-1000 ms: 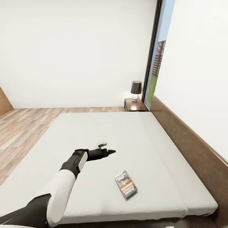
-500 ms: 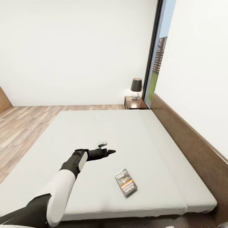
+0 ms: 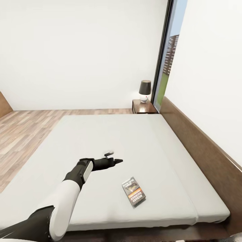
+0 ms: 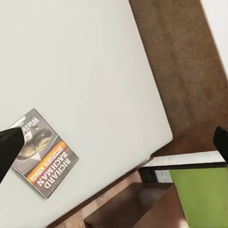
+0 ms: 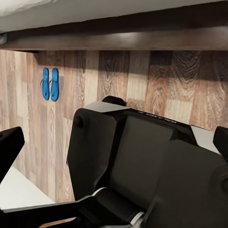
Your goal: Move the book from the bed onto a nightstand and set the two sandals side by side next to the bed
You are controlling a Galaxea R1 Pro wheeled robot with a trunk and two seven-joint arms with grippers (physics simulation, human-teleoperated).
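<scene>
The left claw (image 3: 116,161) hovers over the bed (image 3: 101,141), reaching out from the white forearm, empty; its fingers (image 4: 9,147) stand wide apart at the edges of the left wrist view. Just beside it, nearer the near side edge of the mattress and toward the headboard (image 3: 201,148), the book (image 3: 133,196) lies flat, untouched. Beyond the far corner stands the nightstand (image 3: 144,107) carrying a lamp (image 3: 145,90). The right claw (image 5: 114,137) hangs low with its fingers spread and nothing held; the two sandals (image 5: 50,84) lie side by side on the floor (image 5: 156,80).

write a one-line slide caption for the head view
Left gripper hovers over the bed's pale mattress, short of the book; nightstand stands beyond.
</scene>
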